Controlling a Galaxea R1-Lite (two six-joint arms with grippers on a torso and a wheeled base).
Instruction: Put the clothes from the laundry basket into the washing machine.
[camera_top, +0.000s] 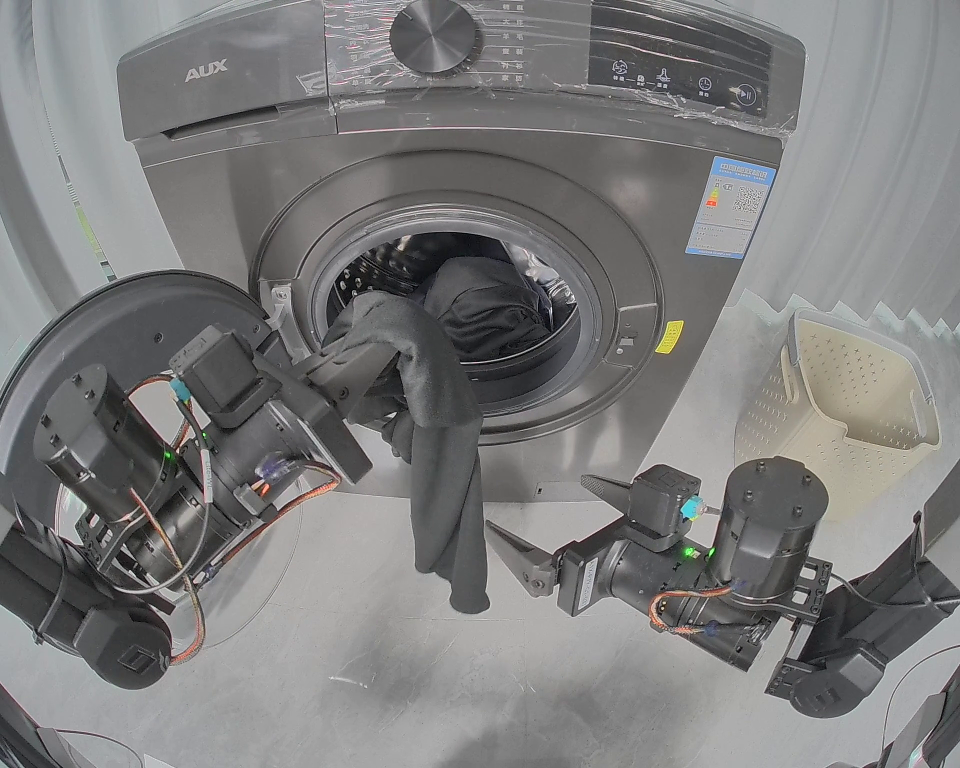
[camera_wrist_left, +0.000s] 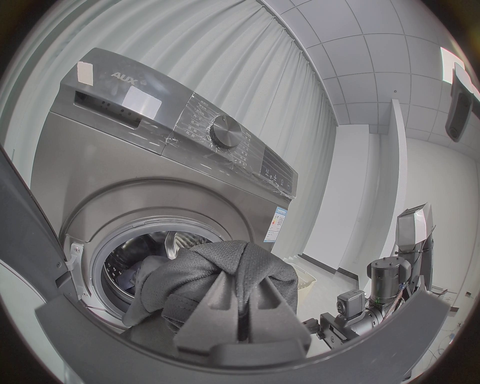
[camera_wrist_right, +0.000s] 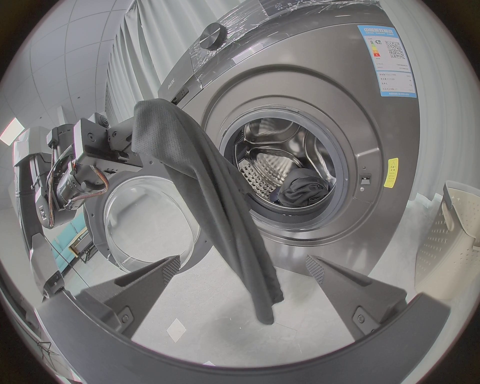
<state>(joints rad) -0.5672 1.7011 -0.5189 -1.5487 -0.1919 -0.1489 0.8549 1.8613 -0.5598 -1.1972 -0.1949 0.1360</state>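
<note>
Dark garment (camera_top: 440, 450): pinched by left end effector (camera_wrist_left: 242, 295) at washing machine (camera_top: 600, 200) mouth; tail hung outside, evidently being taken out. Right end effector (camera_top: 540, 505): spread, empty, hovered near tail.

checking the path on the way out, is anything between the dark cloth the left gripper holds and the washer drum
Nothing visible blocks it. The door is swung open, and the cloth in the left gripper is at the mouth of the washer. Its tail hangs outside, below the rim.
</note>
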